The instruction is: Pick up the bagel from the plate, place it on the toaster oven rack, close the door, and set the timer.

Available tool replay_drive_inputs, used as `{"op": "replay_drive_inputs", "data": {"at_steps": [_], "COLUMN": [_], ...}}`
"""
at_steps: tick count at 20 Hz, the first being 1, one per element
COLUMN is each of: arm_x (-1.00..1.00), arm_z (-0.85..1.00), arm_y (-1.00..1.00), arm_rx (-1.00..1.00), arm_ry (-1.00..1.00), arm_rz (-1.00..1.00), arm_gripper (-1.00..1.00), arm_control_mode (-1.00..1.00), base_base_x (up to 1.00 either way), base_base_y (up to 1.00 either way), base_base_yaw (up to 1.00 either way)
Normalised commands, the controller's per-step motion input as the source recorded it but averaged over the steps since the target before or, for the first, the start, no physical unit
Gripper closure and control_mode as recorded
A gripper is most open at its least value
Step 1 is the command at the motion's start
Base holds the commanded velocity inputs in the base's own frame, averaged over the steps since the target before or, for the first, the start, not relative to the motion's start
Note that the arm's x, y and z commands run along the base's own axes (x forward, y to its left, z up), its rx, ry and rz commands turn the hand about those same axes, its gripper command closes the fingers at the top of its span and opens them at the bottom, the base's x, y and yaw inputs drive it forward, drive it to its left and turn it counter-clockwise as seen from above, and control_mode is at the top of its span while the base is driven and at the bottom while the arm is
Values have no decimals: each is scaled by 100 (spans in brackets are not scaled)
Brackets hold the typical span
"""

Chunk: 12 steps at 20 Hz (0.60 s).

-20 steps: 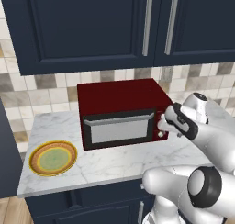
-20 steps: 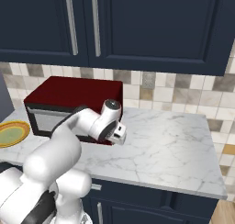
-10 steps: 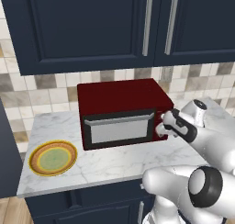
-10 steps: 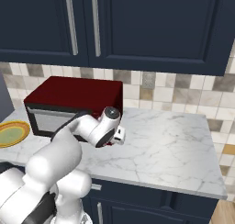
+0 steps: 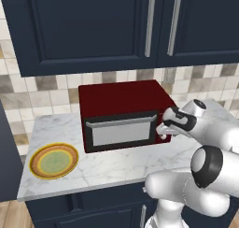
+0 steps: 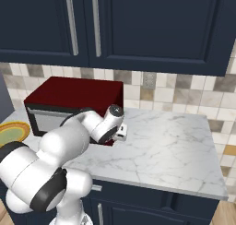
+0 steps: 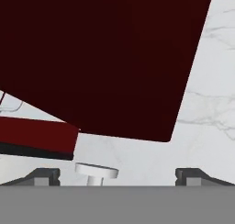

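Squarely forward-facing toaster oven (image 5: 122, 114), door (image 5: 120, 131) shut, long axis sideways

Reaching forward from the base with the elbow bent, white forearm angled toward ten o'clock in the left base view. Gripper (image 5: 163, 129) pointing down at the end of a dark wrist joint. Two dark fingertips (image 7: 43, 176) set well apart in the hand view, jaws spread wide, nothing clamped between them.

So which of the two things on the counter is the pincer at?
The dark red box-shaped toaster oven, at its right front; the yellow-rimmed round plate lies far left.
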Motion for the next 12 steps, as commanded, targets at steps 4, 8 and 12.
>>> {"op": "replay_drive_inputs", "data": {"at_steps": [4,8,12], "arm_x": [15,2,0], "arm_z": [-15,-26,-31], "arm_y": [-10,0,0], "arm_rx": [0,0,0], "arm_ry": [0,0,0], "arm_rz": [6,6,3], "arm_gripper": [-100,-100,-100], "arm_control_mode": [-100,-100,-100], "base_base_x": [0,0,0], "base_base_y": [0,0,0], "base_base_yaw": [0,0,0]}}
